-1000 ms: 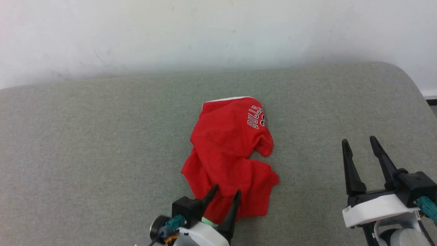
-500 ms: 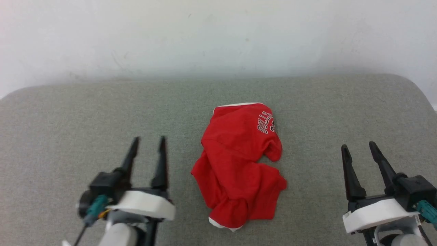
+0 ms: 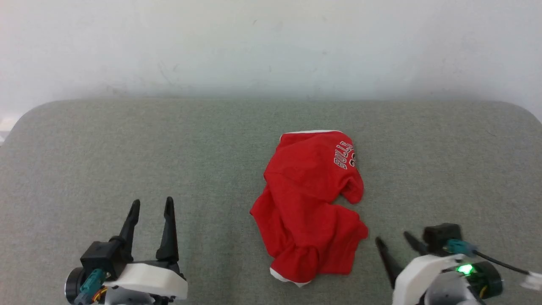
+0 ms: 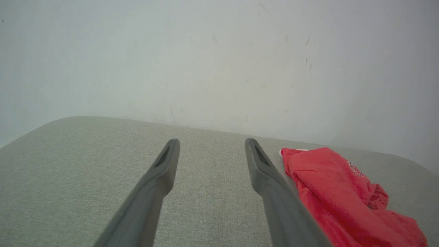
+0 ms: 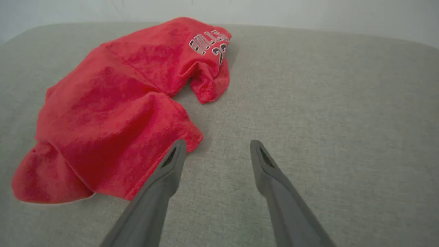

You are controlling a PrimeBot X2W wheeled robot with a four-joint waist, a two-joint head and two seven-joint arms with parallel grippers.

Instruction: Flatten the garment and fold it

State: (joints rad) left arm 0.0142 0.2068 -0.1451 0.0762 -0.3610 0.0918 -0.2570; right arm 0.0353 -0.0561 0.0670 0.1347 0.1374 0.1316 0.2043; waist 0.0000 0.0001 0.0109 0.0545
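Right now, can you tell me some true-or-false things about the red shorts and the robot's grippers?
1. The red shorts lie crumpled on the grey cushion. True.
2. The left gripper is holding the shorts. False: it is open and empty, off to their left.
3. The right gripper is open. True.
4. The print on the shorts says LAKERS. False: it reads BULLS.

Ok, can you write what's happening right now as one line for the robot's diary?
garment: crumpled on grey cushion, not flattened | left gripper: open, empty, apart | right gripper: open, empty, by its edge
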